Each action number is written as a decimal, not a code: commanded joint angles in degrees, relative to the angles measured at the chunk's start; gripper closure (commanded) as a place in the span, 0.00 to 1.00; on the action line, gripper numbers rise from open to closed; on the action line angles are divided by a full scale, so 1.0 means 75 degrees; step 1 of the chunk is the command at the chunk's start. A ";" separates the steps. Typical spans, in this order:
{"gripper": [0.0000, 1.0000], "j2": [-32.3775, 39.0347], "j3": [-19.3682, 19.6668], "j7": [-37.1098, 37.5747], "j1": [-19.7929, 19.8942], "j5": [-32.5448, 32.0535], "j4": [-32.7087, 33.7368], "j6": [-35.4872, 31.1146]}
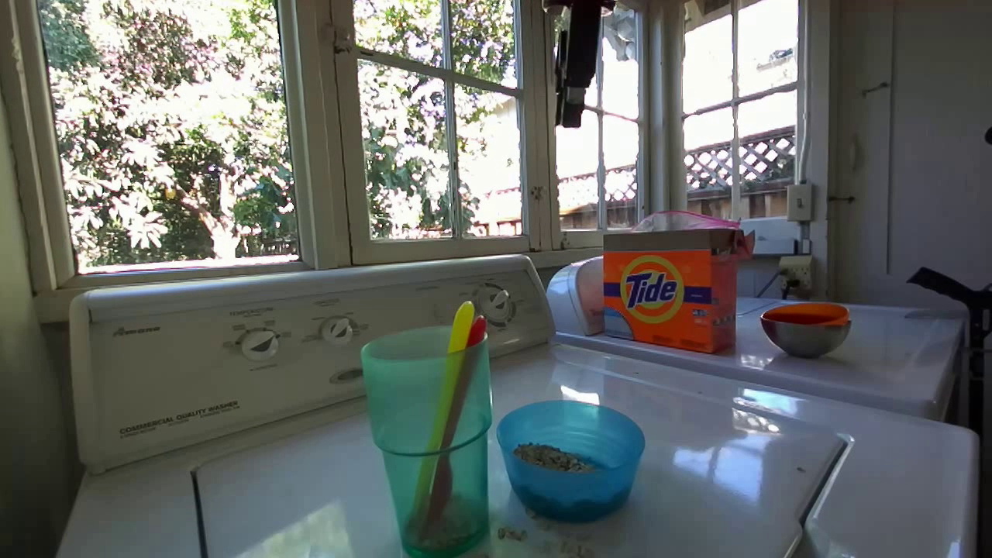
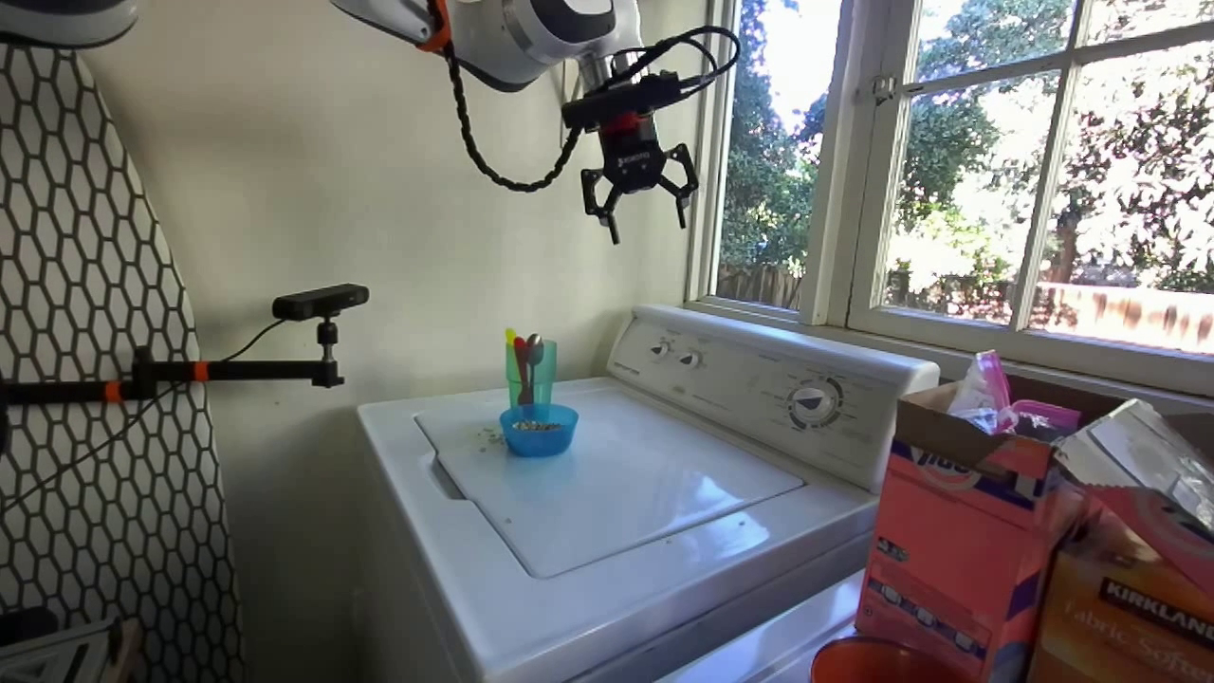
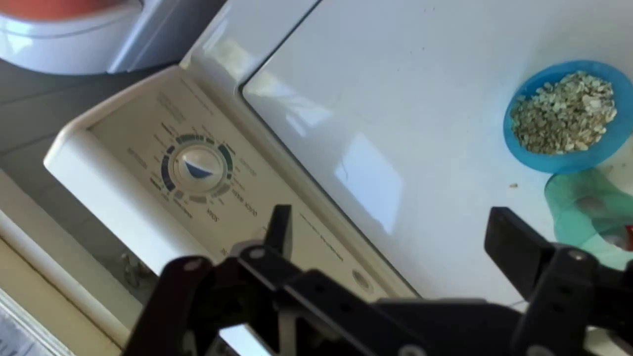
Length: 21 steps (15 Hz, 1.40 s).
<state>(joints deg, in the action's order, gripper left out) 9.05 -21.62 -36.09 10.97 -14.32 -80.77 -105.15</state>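
Note:
High above the white washer, my gripper hangs fingers down, its jaws wide apart with nothing between them. In the wrist view the gripper spans the control panel's edge and the lid. A blue bowl partly filled with pale flakes sits on the lid; from above, the blue bowl appears at the right. Beside it stands a translucent green cup holding a yellow-handled utensil, a red one and a spoon. In an exterior view only part of the gripper shows at the top.
Loose flakes lie near the bowl. On the neighbouring machine are an orange Tide box and an orange bowl nested in a grey bowl. A Kirkland box adjoins the Tide box. A camera on a bar stands left; windows line the back.

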 commanded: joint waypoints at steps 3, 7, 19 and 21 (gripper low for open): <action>0.00 -0.0096 0.0813 -0.0033 -0.0746 0.0114 -0.0042 0.0004; 0.00 -0.0235 -0.0035 0.0279 -0.0056 -0.0126 -0.0443 -0.0455; 0.00 -0.3095 0.1389 -0.4126 -0.2286 0.3586 -0.4755 -0.1904; 0.00 -0.3207 0.1638 -0.4955 -0.2679 0.3869 -0.5170 -0.1947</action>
<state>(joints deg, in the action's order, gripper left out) -11.34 -12.67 -64.38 -4.83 10.76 -112.45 -118.36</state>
